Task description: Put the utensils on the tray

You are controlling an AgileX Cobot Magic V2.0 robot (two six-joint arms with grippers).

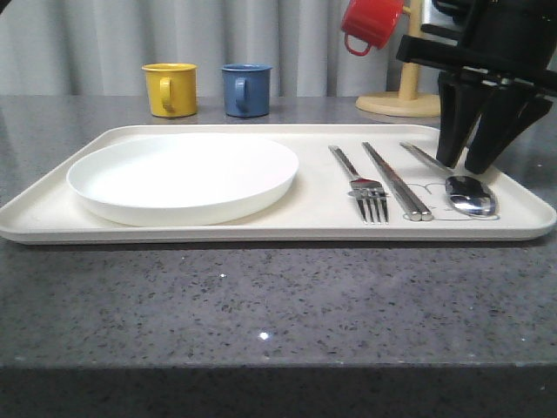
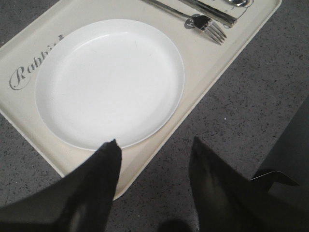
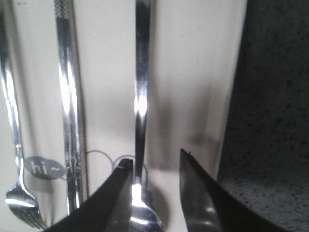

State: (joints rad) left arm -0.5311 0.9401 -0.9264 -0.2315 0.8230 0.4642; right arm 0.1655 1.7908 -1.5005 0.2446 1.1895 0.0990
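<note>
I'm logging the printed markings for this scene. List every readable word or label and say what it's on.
"Rabbi": grey script on the tray, beside the plate; the plate's rim hides the rest of the word.
"hi~": white letters in a grey speech bubble printed on the tray, between the fork and chopsticks.
No other text is readable.

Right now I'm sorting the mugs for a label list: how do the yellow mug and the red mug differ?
The yellow mug stands upright on the table behind the tray; the red mug hangs tilted on the wooden stand. Yellow sits at the left, red up at the right. Both have a handle.
</note>
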